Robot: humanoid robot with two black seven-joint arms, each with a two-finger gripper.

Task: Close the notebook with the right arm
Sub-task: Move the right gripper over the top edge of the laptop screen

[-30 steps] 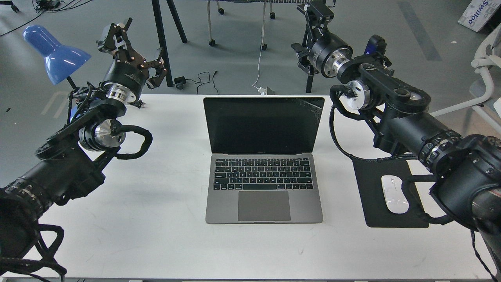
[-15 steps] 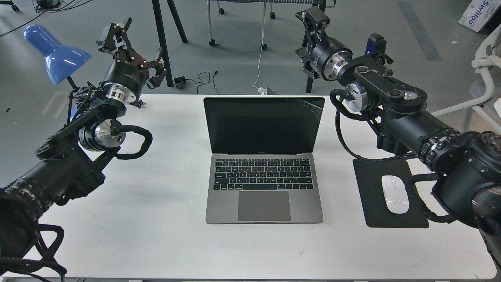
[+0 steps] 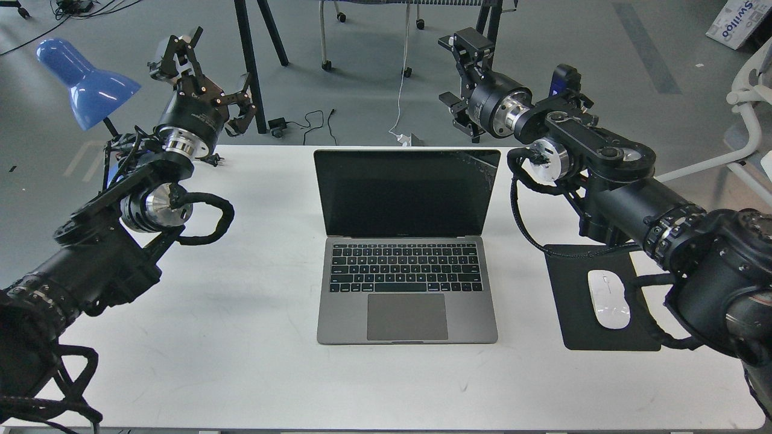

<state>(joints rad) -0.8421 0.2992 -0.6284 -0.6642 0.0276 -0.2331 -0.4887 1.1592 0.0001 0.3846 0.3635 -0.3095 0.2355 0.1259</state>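
- Since a second ago, the right gripper [image 3: 459, 75] has swung leftward and now hangs behind the notebook's [image 3: 407, 247] upper right corner, raised and clear of the lid; nothing else has shifted.
- Its fingers look spread with nothing between them, and the left gripper [image 3: 202, 75], well left of the notebook near the blue lamp [image 3: 84, 81], is also spread and empty.
- That notebook lies open, centred on the white table [image 3: 241, 337], with its black screen upright and the mouse pad [image 3: 573, 283] to its right.
- By my reading, this is the approach step: next the right arm [image 3: 603, 175] should get behind the screen's top edge and push it forward and down.
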